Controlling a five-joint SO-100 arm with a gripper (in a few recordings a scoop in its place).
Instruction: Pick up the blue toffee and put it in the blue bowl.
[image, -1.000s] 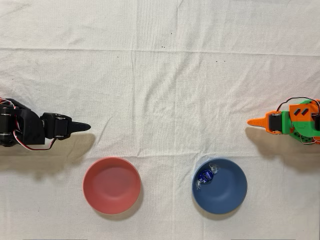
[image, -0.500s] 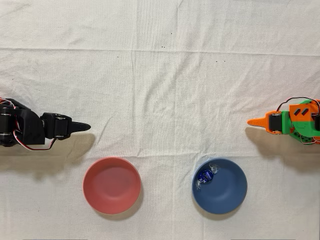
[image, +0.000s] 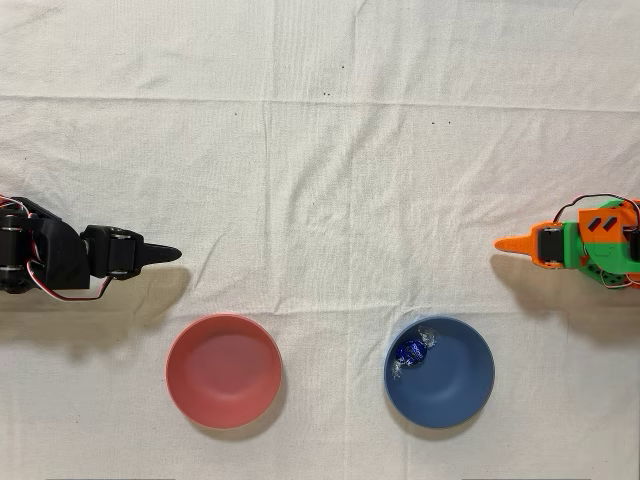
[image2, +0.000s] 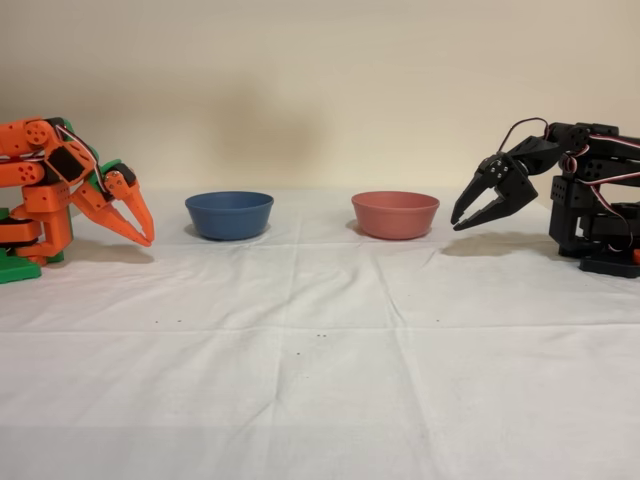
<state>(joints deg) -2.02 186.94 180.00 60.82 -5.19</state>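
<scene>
Blue toffee (image: 411, 349) sits inside blue bowl (image: 440, 372), job seemingly done; orange tool (image2: 143, 232) empty, apparently closed, parked at tabletop edge.

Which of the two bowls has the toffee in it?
The blue bowl, at the right in the overhead view: the blue toffee lies inside near its rim. The pink-red bowl holds nothing.
</scene>
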